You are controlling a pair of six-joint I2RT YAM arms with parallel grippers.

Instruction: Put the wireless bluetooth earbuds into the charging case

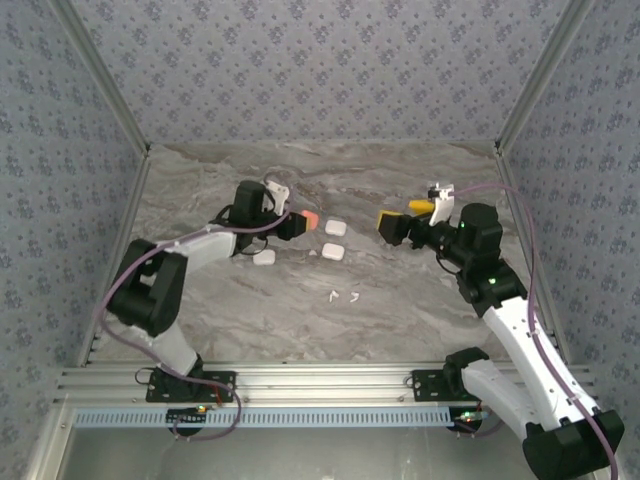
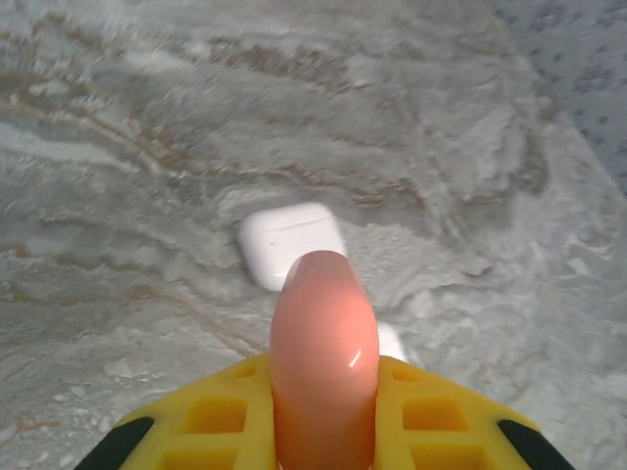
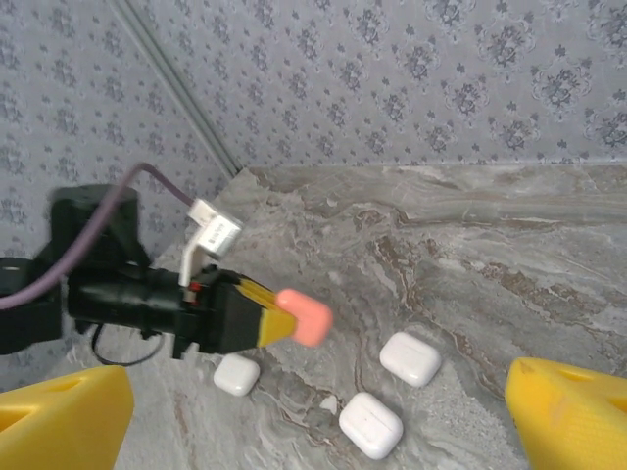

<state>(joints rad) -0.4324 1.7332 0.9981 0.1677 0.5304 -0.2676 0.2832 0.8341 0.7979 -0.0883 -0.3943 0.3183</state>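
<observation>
Between the left gripper's (image 1: pixel 296 222) yellow fingers (image 2: pixel 211 416) sits a salmon-pink case (image 2: pixel 323 333), pinched at its sides and held off the table (image 1: pixel 420 300). Its rounded end points forward, and I can see no open lid. Just beyond and below it lie white cases: one (image 1: pixel 334 227) right ahead of the held case, a second (image 1: pixel 333 252) beside that, and a third (image 1: pixel 264 257) under the left arm.

The right gripper (image 1: pixel 400 218) hangs across from them with its jaws spread wide and nothing between them. Two white earbuds (image 1: pixel 332 296) (image 1: pixel 353 294) lie loose on the table, nearer the arm bases and well apart from both grippers. No orange-red bud is plain enough to place.

I judge the task to be in its opening step: a case is in hand, but no bud is seated. The next move calls for setting that case down and letting go of it. Then comes a fine pinch on a tiny bud lying flat on the marbled surface.
</observation>
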